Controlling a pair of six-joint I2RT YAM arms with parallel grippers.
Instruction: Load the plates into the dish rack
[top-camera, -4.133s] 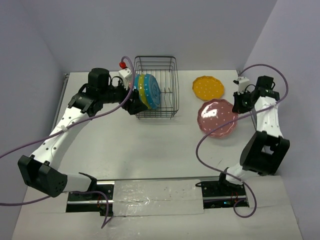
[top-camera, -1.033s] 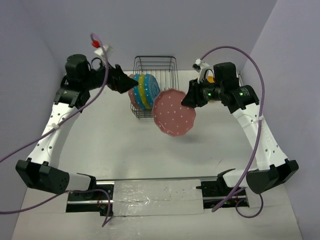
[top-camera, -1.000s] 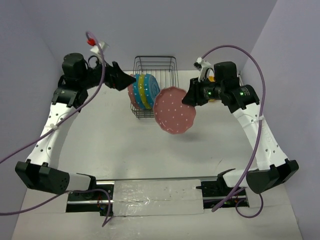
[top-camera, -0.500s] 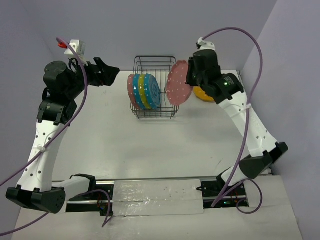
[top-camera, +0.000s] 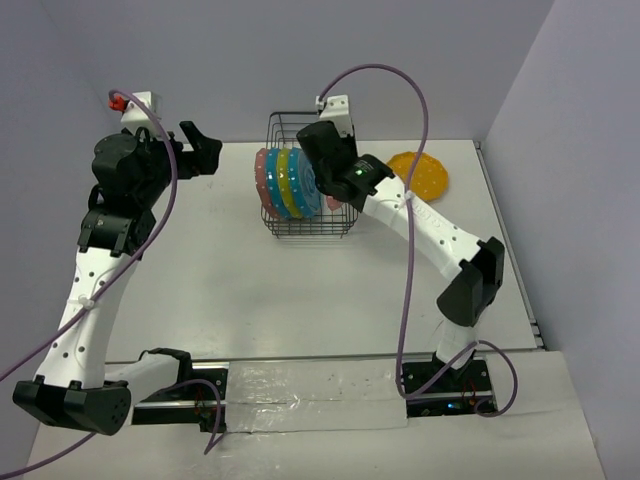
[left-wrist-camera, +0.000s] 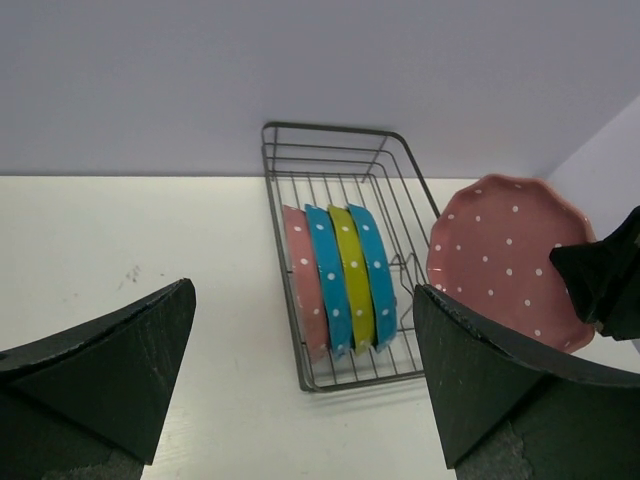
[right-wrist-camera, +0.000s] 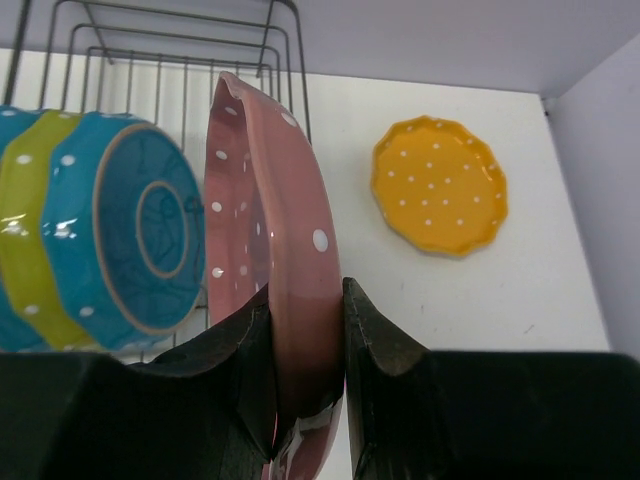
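Rack: black wire dish rack (top-camera: 310, 115) stood at upper centre of top view, on white counter (top-camera: 300, 300), close to back wall.
In rack: 4 scalloped, white-dotted plates stood on edge in a tight row at the rack's lower-left part in top view. L to R: pink plate (top-camera: 262, 180), teal plate (top-camera: 274, 180), yellow-green plate (top-camera: 286, 182), second teal plate (top-camera: 304, 186). The underside ring of the last one faced R wrist cam.
R gripper: (right-wrist-camera: 305, 335) pinched on rim of second pink dotted plate (right-wrist-camera: 270, 250), one finger on each face. The plate was upright, nearly edge-on at centre of R wrist view.
Held plate pos.: just right of second teal plate, over the rack's right part. A narrow gap showed btwn the two in R wrist view. Can't tell if its lower edge touched the wires, since the fingers hid it.
L gripper: (left-wrist-camera: 300, 385) spread wide w/ nothing btwn its fingers. It sat raised at upper left of top view, well apart from rack and facing it.
Loose plate: orange-yellow scalloped dotted plate (top-camera: 418, 175) lay flat on counter, right of rack, apart from it.
R arm: stretched from lower right of top view up to rack, w/ purple cable (top-camera: 415, 110) arching above.
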